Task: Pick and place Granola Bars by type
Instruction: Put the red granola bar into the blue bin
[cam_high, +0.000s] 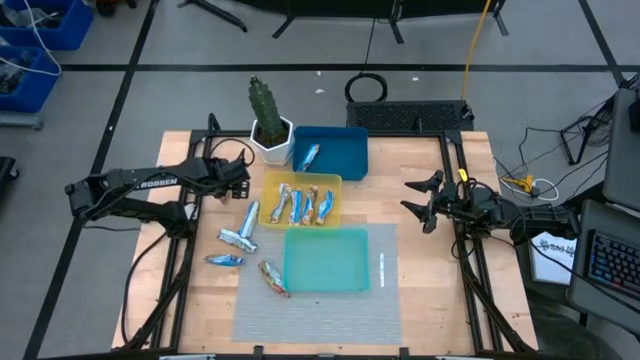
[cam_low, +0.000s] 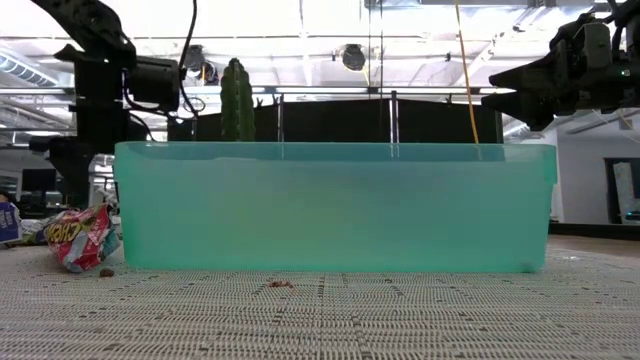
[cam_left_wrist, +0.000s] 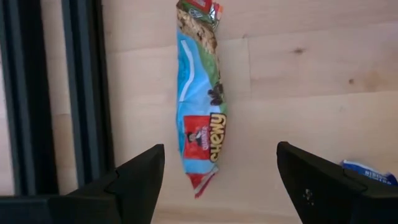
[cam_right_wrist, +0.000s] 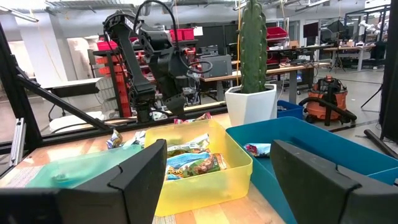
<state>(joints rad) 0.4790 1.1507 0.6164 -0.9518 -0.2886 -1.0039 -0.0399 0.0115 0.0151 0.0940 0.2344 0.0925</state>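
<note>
My left pincer (cam_high: 243, 183) hangs above the wooden table (cam_high: 420, 290), just left of the yellow rectangular plastic tray (cam_high: 266, 208), fingers spread apart with nothing between them. In the left wrist view, one blue-and-red foil-wrapped Chewy granola bar (cam_left_wrist: 202, 99) lies lengthwise on the bare wood between my two fingers (cam_left_wrist: 134, 180). I judge this alignment suits a descent onto the bar across its narrow width.

My right pincer (cam_high: 425, 203) waits near the table's right edge, also spread apart and empty, facing the trays.

Sorting state: several bars (cam_high: 300, 205) lie in the yellow tray, and one blue-wrapped bar (cam_high: 310, 155) lies in the dark blue rectangular tray (cam_high: 352, 140) beside the white-potted green cactus (cam_high: 267, 115). The teal rectangular tray (cam_high: 325, 260) appears empty. Three or so loose bars (cam_high: 240, 238) lie on the table left of the teal tray, one (cam_low: 85, 238) close against its wall, not yet sorted.
</note>
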